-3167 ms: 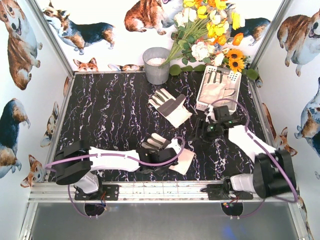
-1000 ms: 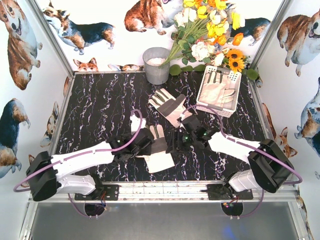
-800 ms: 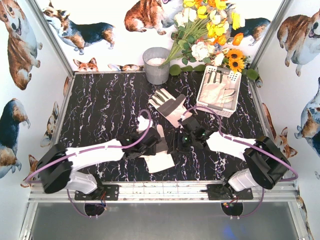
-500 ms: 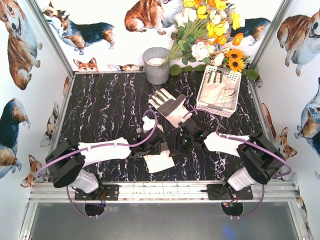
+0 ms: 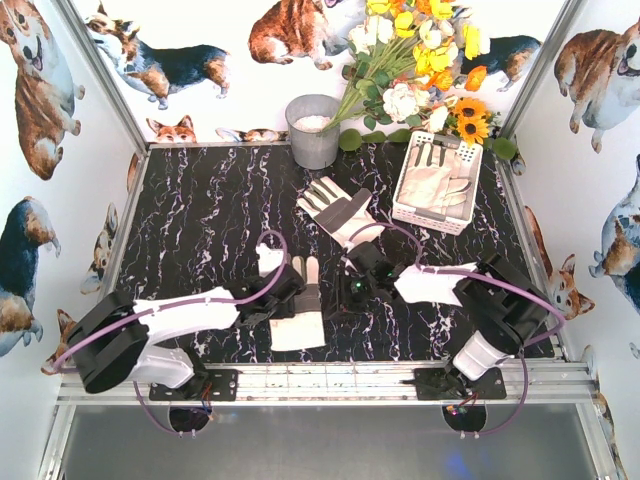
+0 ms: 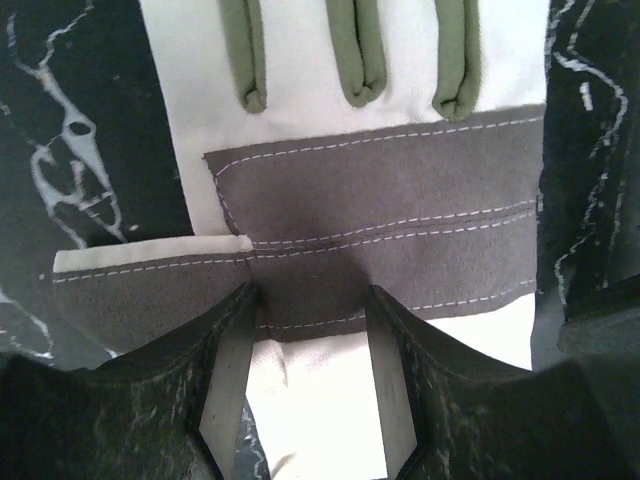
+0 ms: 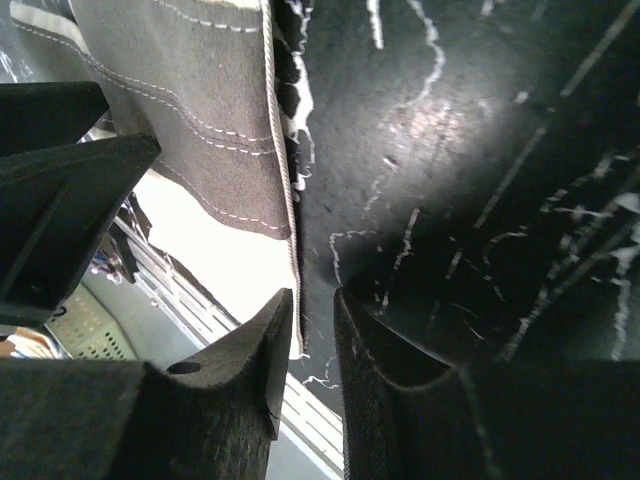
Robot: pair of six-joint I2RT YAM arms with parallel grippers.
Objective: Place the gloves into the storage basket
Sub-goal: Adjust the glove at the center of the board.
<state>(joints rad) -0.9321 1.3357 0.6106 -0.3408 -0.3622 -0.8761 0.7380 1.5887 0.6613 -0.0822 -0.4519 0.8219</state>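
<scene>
One glove lies flat near the table's front centre, fingers pointing away. My left gripper is at its left edge. In the left wrist view the jaws stand astride the grey palm patch, with white cuff fabric lying flat between them. My right gripper is at the glove's right edge, nearly shut; the glove's hem hangs at the narrow gap. A second glove lies mid-table. The white storage basket at the back right holds gloves.
A grey metal bucket stands at the back centre. Artificial flowers lean over the back right, next to the basket. The metal rail runs along the front edge. Printed walls enclose the black marbled table.
My right gripper has swung from near the basket leftward to the near glove's right edge. My left gripper and the glove have shifted slightly left and toward the front.
</scene>
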